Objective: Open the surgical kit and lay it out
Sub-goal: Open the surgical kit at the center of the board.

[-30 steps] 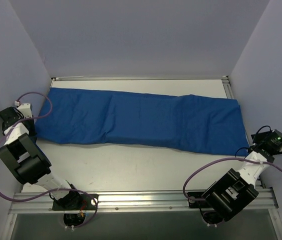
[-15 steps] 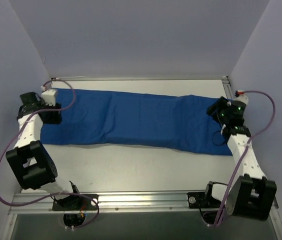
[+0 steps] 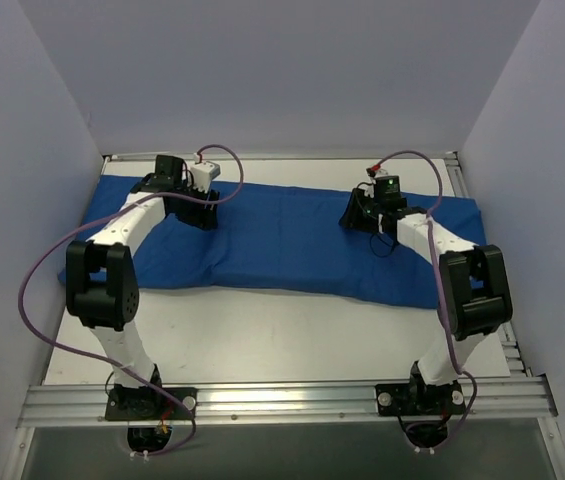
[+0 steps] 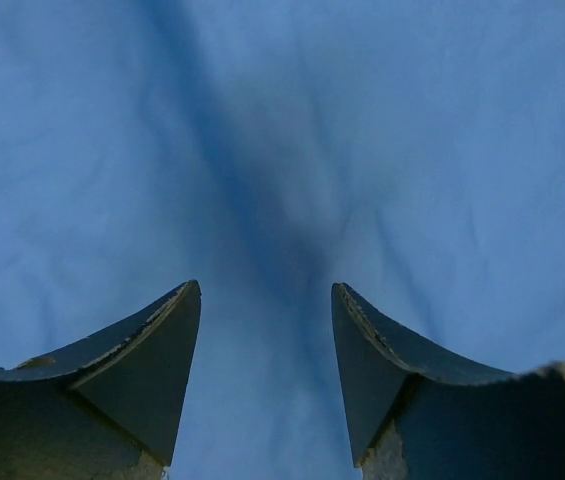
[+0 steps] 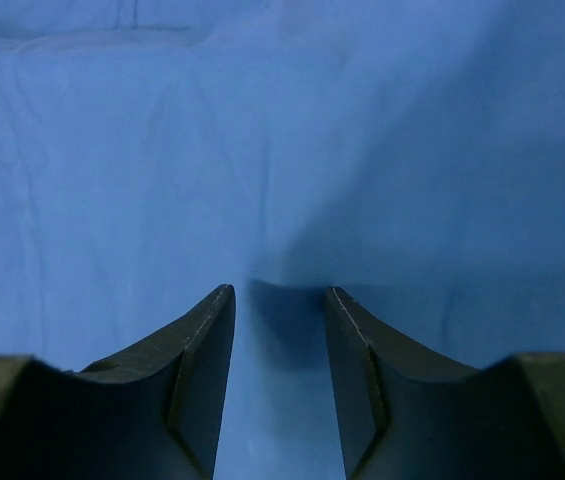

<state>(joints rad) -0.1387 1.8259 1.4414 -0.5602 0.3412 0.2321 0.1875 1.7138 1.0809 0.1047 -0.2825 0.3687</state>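
The surgical kit's blue cloth wrap lies folded shut as a long band across the table. The tray, gauze packets and instruments are hidden under it. My left gripper reaches over the wrap's left part; in the left wrist view it is open and empty just above the cloth. My right gripper reaches over the wrap's right part; in the right wrist view it is open and empty, close above the cloth.
The white table shows in front of the wrap. Lilac walls close in the left, back and right. A metal rail runs along the near edge by the arm bases.
Both arms have swung from the table's outer sides inward and to the back, and now hover over the wrap. The wrap's left end has shifted slightly.
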